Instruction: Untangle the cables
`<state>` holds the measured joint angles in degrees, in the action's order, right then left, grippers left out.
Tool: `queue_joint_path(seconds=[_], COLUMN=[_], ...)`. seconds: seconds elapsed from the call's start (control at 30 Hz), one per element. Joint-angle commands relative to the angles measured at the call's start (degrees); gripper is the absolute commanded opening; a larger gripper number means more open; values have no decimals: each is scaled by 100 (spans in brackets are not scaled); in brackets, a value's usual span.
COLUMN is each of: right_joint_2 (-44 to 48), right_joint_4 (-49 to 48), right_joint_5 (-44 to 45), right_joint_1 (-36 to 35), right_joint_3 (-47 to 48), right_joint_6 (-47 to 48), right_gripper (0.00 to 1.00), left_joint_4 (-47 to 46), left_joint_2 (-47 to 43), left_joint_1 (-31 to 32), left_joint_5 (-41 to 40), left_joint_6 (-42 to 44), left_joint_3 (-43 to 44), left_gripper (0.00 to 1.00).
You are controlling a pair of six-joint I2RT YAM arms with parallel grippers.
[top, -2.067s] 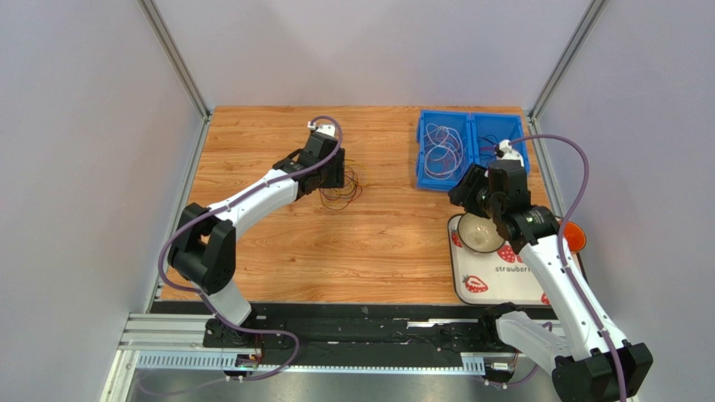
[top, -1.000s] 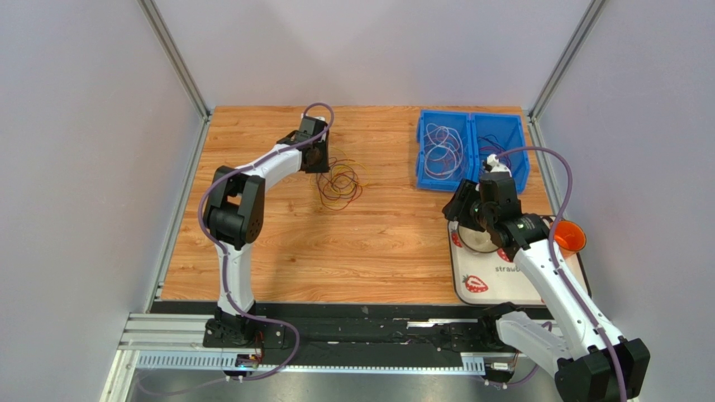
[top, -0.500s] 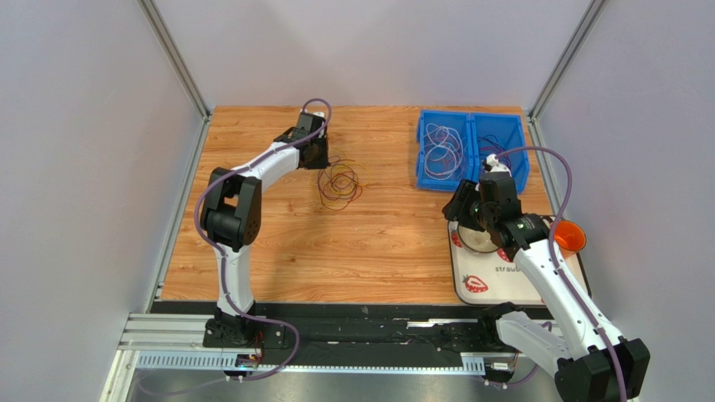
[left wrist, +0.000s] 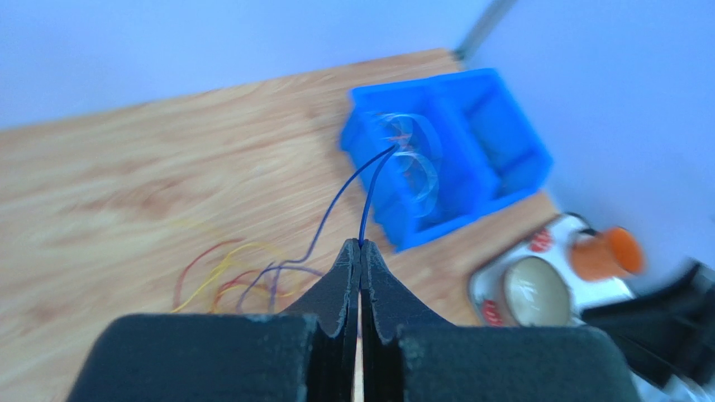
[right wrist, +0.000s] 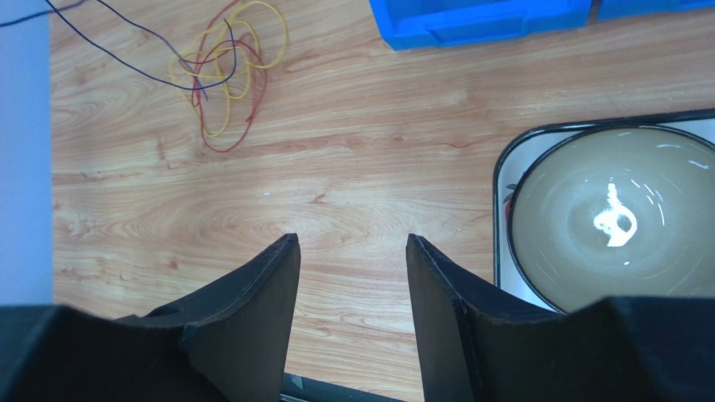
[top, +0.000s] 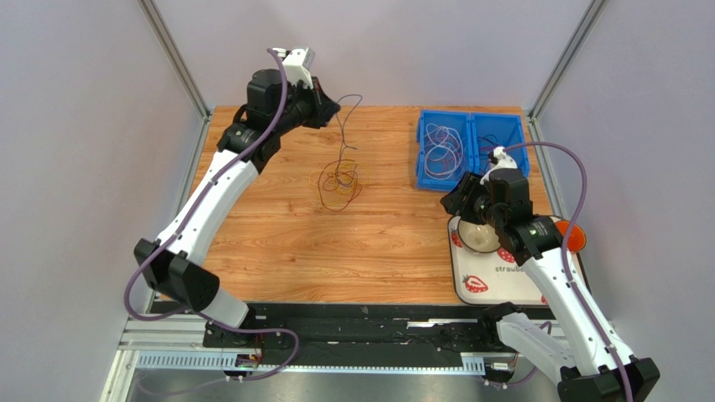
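A loose tangle of red, yellow and orange cables [top: 338, 182] lies on the wooden table, left of the middle; it also shows in the right wrist view [right wrist: 227, 67]. My left gripper [top: 334, 108] is raised above the table's far side and is shut on one dark purple-blue cable [left wrist: 373, 180]. That cable [top: 345, 142] hangs from the fingertips down into the tangle [left wrist: 243, 280], and its other end arcs free. My right gripper [right wrist: 350, 239] hovers open over bare wood beside the bowl [right wrist: 617, 218], holding nothing.
A blue two-compartment bin [top: 470, 151] stands at the back right, with white cables in its left half and a few coloured ones in its right half. A strawberry-print tray [top: 503, 280] at the right carries a bowl [top: 478, 234] and an orange cup [top: 572, 236].
My left gripper shut on the purple-blue cable near the tangle, then rose high and back, drawing that cable up out of the pile. The right arm shifted only slightly.
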<state>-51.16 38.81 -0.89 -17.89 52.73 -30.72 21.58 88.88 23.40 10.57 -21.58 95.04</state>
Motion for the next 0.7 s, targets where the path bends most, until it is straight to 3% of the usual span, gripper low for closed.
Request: queue_joint_path(seconds=[0.0,0.4,0.57,0.6,0.67], right_joint_2=[325,879,1046,1055,1038], right_joint_4=[-5,215,66,39,-101], right_joint_5=[-114,27,-51,-130,-376], right_joint_1=[-39,-39,-39,-39,-48], right_joint_3=[396,774,625,581,432], right_joint_6=[-31,-30,-101,-101,-153], right_gripper=[53,54,54,54,54], left_joint_4=[-250,-1718,-2553,-2998,-3544], left_joint_2=[-617,-1531,-1628,-1637,-1541], left_joint_1=[428,710,763,780,807], left_joint_5=[1087,2177,2407,2284,2187], left_joint_6=[260,-3,-618,-715,-1101], left_joint_3=[146,-591,-1996,-2764,-3516], left_gripper=[0,0,0,0,0])
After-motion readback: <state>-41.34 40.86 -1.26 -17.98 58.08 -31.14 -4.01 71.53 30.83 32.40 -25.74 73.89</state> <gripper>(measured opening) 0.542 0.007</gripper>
